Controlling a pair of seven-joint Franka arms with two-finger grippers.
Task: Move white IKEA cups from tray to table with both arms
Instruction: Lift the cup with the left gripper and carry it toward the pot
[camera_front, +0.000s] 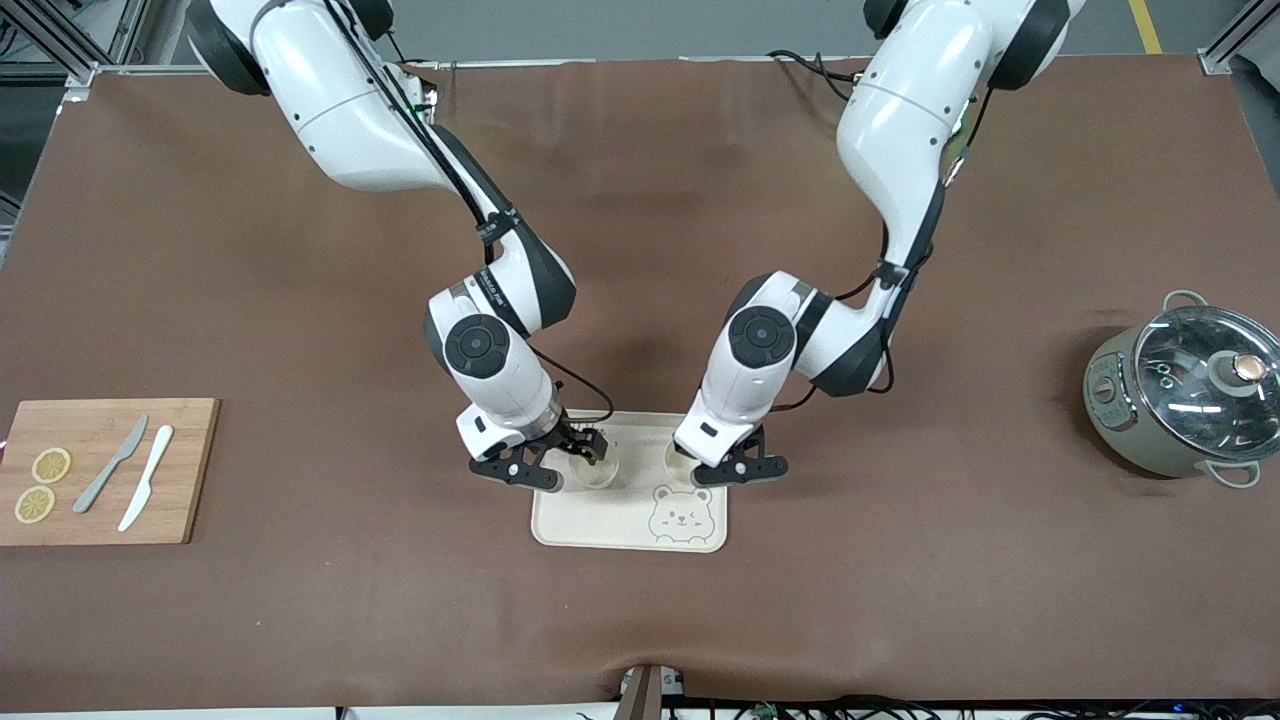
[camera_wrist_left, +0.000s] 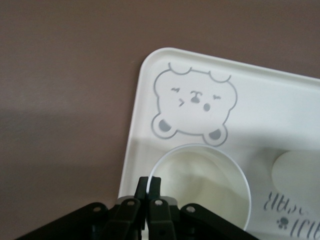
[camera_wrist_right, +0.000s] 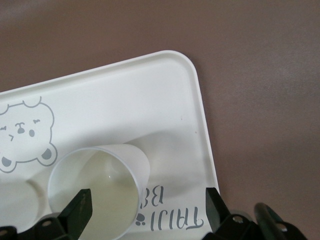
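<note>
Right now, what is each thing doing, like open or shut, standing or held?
left gripper: jaws shut on the rim of its cup.
right gripper: jaws open over its cup, not gripping.
left arm's cup: upright on the tray, empty, pinched.
right arm's cup: upright on the tray, empty, free.
tray: flat on the table.
pot: lid on.

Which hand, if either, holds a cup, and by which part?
The left hand pinches one cup by its rim. The right hand is open, holding nothing.
</note>
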